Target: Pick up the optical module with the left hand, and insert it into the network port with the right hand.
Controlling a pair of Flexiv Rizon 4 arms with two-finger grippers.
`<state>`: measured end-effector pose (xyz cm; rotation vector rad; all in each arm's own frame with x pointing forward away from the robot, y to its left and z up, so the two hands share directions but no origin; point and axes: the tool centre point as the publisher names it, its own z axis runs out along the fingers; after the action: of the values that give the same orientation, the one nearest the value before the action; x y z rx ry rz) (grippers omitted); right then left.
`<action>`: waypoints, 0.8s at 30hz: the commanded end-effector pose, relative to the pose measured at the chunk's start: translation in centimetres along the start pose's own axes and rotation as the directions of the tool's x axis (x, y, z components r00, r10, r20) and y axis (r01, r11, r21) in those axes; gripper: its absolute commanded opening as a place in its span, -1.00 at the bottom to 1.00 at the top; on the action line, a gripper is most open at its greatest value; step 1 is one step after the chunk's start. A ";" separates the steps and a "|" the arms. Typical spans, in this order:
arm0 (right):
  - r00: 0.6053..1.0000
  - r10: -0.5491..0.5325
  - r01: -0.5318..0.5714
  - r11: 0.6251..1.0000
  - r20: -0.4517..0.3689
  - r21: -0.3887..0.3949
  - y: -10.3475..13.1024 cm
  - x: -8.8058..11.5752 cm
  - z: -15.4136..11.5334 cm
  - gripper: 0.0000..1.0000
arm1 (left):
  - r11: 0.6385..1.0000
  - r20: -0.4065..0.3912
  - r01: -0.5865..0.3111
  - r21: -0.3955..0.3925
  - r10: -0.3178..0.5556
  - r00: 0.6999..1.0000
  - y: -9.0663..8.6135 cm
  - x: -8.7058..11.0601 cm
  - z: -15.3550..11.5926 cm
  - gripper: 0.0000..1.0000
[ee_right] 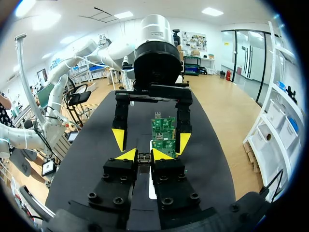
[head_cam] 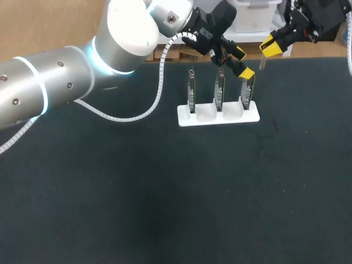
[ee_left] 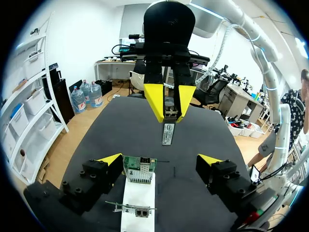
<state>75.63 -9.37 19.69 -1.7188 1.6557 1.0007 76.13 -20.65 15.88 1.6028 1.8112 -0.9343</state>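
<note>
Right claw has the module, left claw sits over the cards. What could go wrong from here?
The left claw hangs open around the end card, in the likely path of the right claw: they may collide. The right claw pinches the optical module by one end, so it might tilt or slip on contact. The white holder may slide if pushed.

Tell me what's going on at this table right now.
The right gripper is shut on the optical module and holds it above the black table, just beyond a white stand that carries three upright network cards. The left gripper is open, with its fingers on either side of the end card in that stand. The module is not yet in any port.
</note>
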 end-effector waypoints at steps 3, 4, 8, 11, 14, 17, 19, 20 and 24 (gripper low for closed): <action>1.000 -0.014 0.014 1.000 -0.006 -0.023 -0.6 -0.1 0.0 -1.00 | 1.000 0.000 -0.001 -0.001 0.001 1.000 0.0 0.0 0.0 1.00; 1.000 -0.015 0.015 1.000 -0.006 -0.027 -0.5 -0.2 0.1 -1.00 | 1.000 0.000 -0.001 -0.001 0.001 1.000 0.0 0.0 0.0 1.00; 1.000 -0.021 0.021 0.999 -0.011 -0.042 -0.8 -0.2 0.4 -1.00 | 1.000 0.000 -0.001 -0.001 0.001 1.000 0.0 0.0 0.0 1.00; 1.000 -0.024 0.023 0.999 -0.020 -0.049 -1.3 -0.2 0.6 -1.00 | 1.000 0.000 -0.001 -0.001 0.001 1.000 0.0 0.0 0.0 1.00; 0.999 -0.030 0.028 0.998 -0.026 -0.053 -1.6 -0.2 0.7 -1.00 | 1.000 0.000 -0.001 -0.001 0.001 1.000 0.0 0.0 0.0 1.00; 0.999 -0.031 0.029 0.998 -0.030 -0.054 -1.9 -0.2 0.8 -1.00 | 1.000 0.000 -0.001 -0.001 0.001 1.000 0.0 0.0 0.0 1.00; 0.999 -0.031 0.029 0.998 -0.031 -0.054 -2.0 -0.1 1.0 -1.00 | 1.000 0.000 -0.001 -0.001 0.001 1.000 0.0 0.0 0.0 1.00; 0.999 -0.030 0.028 0.998 -0.031 -0.054 -2.0 -0.1 1.0 -1.00 | 1.000 0.000 -0.001 -0.001 0.001 1.000 0.0 0.0 0.0 1.00; 0.999 -0.025 0.023 0.998 -0.032 -0.057 -2.0 0.0 1.3 -1.00 | 1.000 0.000 -0.001 -0.001 0.001 1.000 0.0 0.0 0.0 1.00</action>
<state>76.94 -8.24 18.85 -1.7911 1.6407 1.0081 76.13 -20.66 15.88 1.6028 1.8112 -0.9343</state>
